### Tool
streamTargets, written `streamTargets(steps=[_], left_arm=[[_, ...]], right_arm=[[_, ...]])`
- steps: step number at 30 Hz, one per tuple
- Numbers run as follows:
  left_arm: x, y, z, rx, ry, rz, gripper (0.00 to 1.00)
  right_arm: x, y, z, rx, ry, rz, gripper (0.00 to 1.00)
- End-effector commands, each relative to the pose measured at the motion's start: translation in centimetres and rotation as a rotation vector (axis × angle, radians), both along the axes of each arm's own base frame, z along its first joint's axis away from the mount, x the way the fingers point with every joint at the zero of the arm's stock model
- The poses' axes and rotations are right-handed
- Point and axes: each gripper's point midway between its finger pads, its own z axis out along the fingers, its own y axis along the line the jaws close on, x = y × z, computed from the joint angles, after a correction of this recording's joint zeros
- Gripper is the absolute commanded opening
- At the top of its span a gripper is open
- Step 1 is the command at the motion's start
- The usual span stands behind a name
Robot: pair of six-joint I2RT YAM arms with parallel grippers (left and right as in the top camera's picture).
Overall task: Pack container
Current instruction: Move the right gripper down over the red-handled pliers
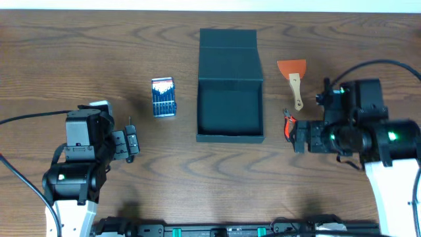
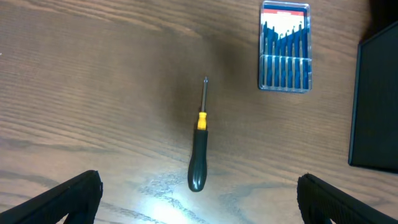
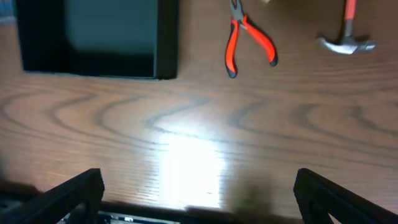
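The left arm (image 1: 75, 164) sits on the left side, and the left gripper (image 1: 130, 143) points in toward the middle. Its two fingers (image 2: 68, 198) are spread wide apart and hold nothing. The right arm (image 1: 388, 151) sits on the other side, and the right gripper (image 1: 297, 137) points in toward the middle too, fingers wide apart and holding nothing.

Black arms (image 1: 82, 141), white links (image 1: 71, 216), green lights (image 1: 62, 176)

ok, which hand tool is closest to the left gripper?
The black-handled screwdriver with the yellow collar, just ahead of the left gripper. The pliers, hammer and scraper all lie beyond the container, on the right.
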Motion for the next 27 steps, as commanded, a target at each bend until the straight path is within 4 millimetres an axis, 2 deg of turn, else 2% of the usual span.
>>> streamTargets(steps=[1,4,8,19,23,27], left_arm=[[0.2,-0.3,0.9,-0.011,-0.02,-0.005,0.99],[0.2,-0.3,0.9,-0.011,-0.019,-0.005,0.99],[0.2,-0.3,0.9,-0.011,-0.019,-0.005,0.98],[0.2,-0.3,0.9,-0.011,-0.02,-0.005,0.98],[0.2,-0.3,0.9,-0.011,-0.02,-0.005,0.99],[0.2,-0.3,0.9,-0.011,-0.02,-0.005,0.98]], right_arm=[[1.0,-1.3,-1.2,-0.072,0.056,0.001,0.99],[2.2,-2.7,-2.8,-0.157,0.102,-0.02,0.99],[3.5,-3.4,-5.1,-0.209,0.178,-0.024,0.97],[7.2,-2.1,-11.5,-0.227,0.285,0.035,0.95],[7.4,-1.9,-13.8,-0.222,0.31,0.048,0.95],[6.5,-1.1,-16.8,-0.175,0.328,0.077,0.95]])
